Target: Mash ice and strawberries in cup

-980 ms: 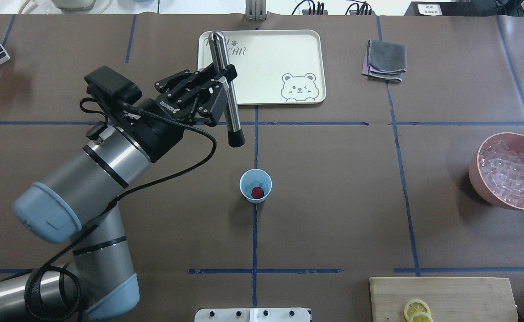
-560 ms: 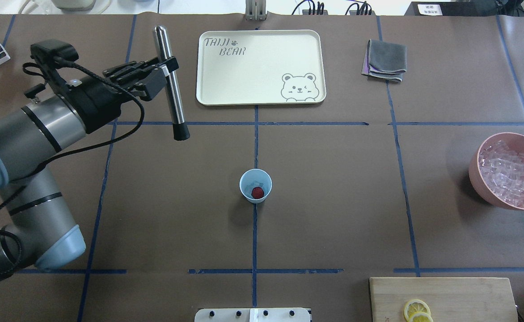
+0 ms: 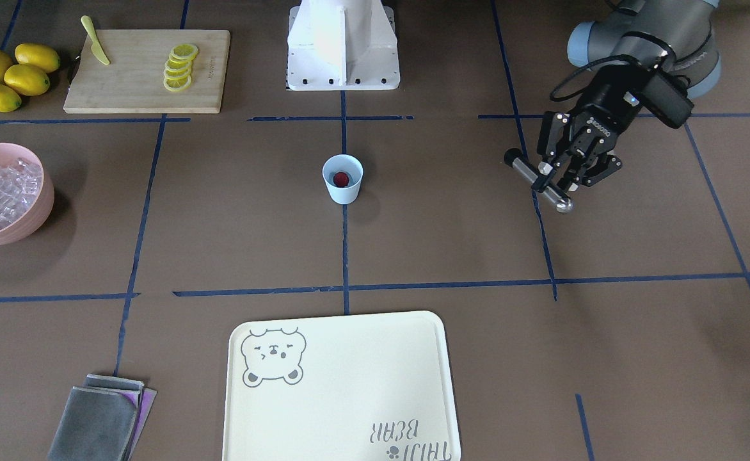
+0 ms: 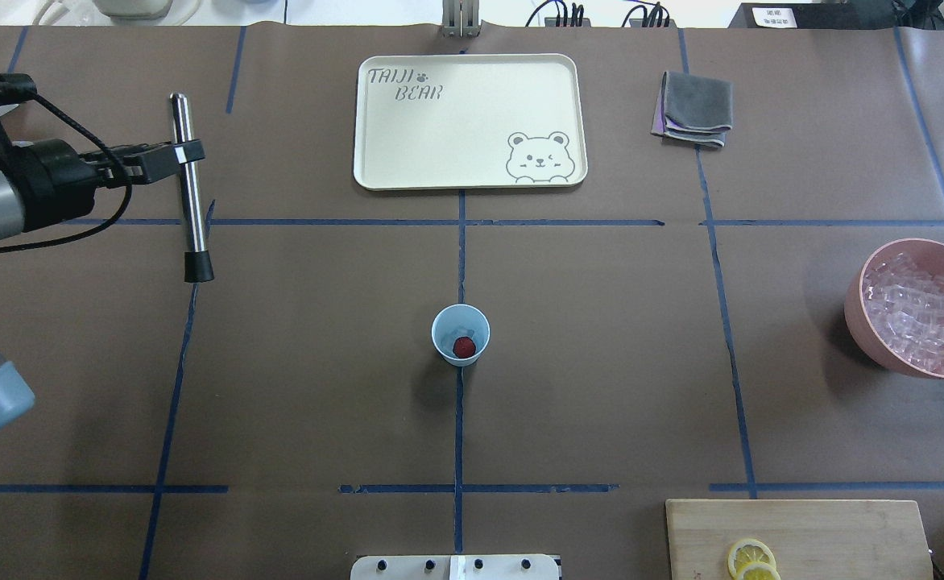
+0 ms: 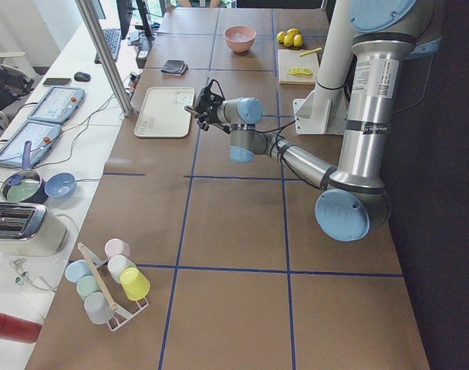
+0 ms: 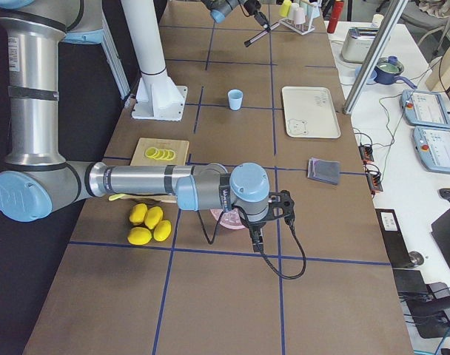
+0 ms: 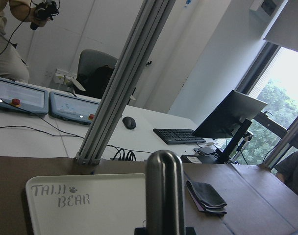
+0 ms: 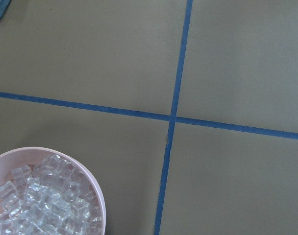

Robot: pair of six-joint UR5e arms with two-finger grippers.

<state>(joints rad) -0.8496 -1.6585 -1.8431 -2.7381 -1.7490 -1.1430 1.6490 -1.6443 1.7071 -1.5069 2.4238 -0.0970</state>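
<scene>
The pale blue cup (image 4: 449, 318) stands at the table's middle, also in the front view (image 3: 343, 189). A dark red strawberry (image 4: 464, 347) lies inside it beside a clear ice cube (image 4: 460, 330). My left gripper (image 4: 190, 151) is shut on a steel muddler (image 4: 191, 201) with a black tip, held above the table far left of the cup. It shows too in the front view (image 3: 551, 182). The muddler's round end shows in the left wrist view (image 7: 164, 191). My right gripper (image 6: 280, 207) hangs over the pink ice bowl (image 8: 97, 196); I cannot tell whether it is open or shut.
The pink bowl (image 4: 863, 322) of ice cubes (image 4: 915, 314) sits at the right edge. A cream bear tray (image 4: 472, 121) and a folded grey cloth (image 4: 693, 109) lie at the back. A cutting board (image 4: 826, 532) with lemon slices is front right, with whole lemons (image 3: 10, 77) beside it.
My left arm has swung left with the muddler, from in front of the tray above the cup to the table's left part. The cup and its contents have not moved.
</scene>
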